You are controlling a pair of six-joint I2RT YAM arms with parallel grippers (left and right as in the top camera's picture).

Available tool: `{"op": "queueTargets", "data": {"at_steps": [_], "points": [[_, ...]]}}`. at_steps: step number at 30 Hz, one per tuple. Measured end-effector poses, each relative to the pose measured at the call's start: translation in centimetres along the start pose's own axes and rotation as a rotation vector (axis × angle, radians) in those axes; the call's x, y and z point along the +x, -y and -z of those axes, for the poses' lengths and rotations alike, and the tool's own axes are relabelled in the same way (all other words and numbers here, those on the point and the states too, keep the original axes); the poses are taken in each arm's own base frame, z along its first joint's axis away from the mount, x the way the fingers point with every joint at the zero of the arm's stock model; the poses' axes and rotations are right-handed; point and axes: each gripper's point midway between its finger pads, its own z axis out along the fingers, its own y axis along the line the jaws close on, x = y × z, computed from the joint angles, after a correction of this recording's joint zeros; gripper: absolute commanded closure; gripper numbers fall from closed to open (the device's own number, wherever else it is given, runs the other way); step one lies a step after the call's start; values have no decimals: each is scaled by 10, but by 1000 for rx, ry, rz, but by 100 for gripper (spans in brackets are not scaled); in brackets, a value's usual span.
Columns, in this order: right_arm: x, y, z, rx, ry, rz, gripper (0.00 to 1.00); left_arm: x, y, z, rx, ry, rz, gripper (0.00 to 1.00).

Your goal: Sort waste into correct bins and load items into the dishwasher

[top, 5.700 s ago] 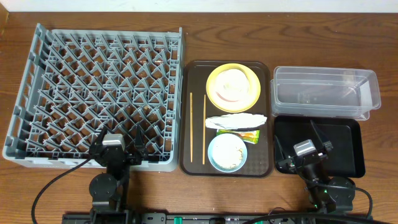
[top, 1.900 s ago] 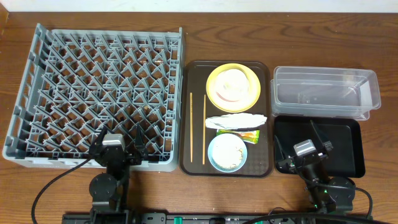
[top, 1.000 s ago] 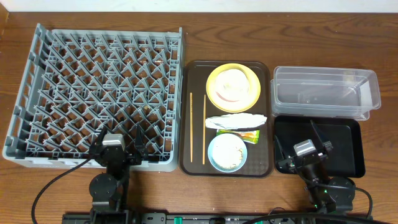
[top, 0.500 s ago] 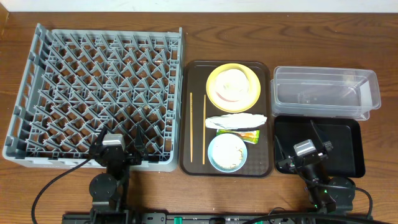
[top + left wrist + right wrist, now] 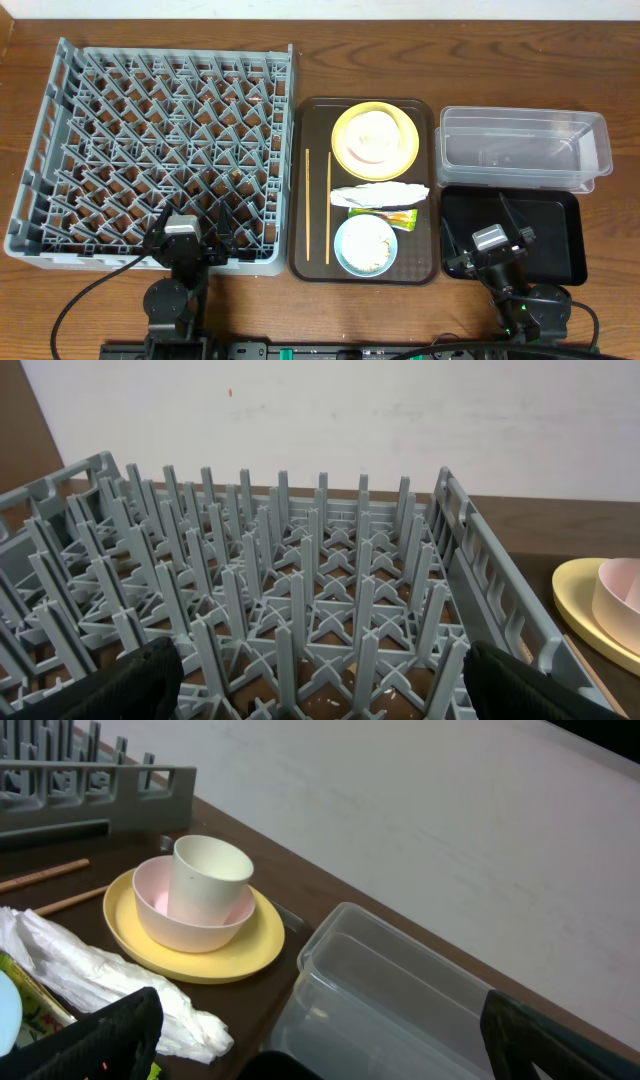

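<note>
Gaping left gripper (image 5: 330, 692): jaws spread wide, empty, above the near edge of the large square grey plastic dish rack (image 5: 150, 130).
Right gripper (image 5: 320, 1055): fingers wide apart, gripping nothing, over the shallow black rectangular tray (image 5: 545, 235); clear plastic tub (image 5: 520, 150) just behind.
Dark brown serving tray (image 5: 300, 262): between rack and bins.
Round yellow plate (image 5: 403, 158): tray's far end, carrying a pink bowl (image 5: 190, 920) with a small cream-white cup (image 5: 210, 870) upright inside.
Thin wooden chopsticks (image 5: 328, 205): tray's left side, parallel.
Crumpled white paper wrapper (image 5: 380, 196): mid-tray, green-and-yellow packet (image 5: 397, 215) touching it.
Light blue bowl (image 5: 342, 245): near end, holding whitish crumbs (image 5: 368, 245).
</note>
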Motion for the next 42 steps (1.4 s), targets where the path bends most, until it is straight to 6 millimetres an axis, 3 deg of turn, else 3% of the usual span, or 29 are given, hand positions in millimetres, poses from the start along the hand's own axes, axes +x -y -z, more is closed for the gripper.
{"op": "queueTargets", "data": {"at_steps": [10, 13, 19, 22, 27, 31, 33, 41, 42], "points": [[0, 0, 0, 0, 0, 0, 1, -19, 10, 6, 59, 14, 51, 7], [0, 0, 0, 0, 0, 0, 1, -47, 16, 20, 88, -8, 68, 7], [0, 0, 0, 0, -1, 0, 1, -123, 27, 55, 136, -93, 89, 7], [0, 0, 0, -1, -1, 0, 1, -144, 37, 63, 184, -229, 101, 7], [0, 0, 0, -1, -2, -1, 1, -163, 50, 61, 226, -528, 141, 7], [0, 0, 0, -1, -2, -1, 1, -188, 55, 32, 241, -595, 153, 7], [0, 0, 0, -1, -2, -1, 1, -186, 58, 20, 251, -629, 161, 7], [0, 0, 0, -1, -2, -1, 1, -146, 68, -6, 287, -834, 209, 7], [0, 0, 0, -1, -2, -1, 1, -142, 68, -9, 286, -853, 213, 18]]}}
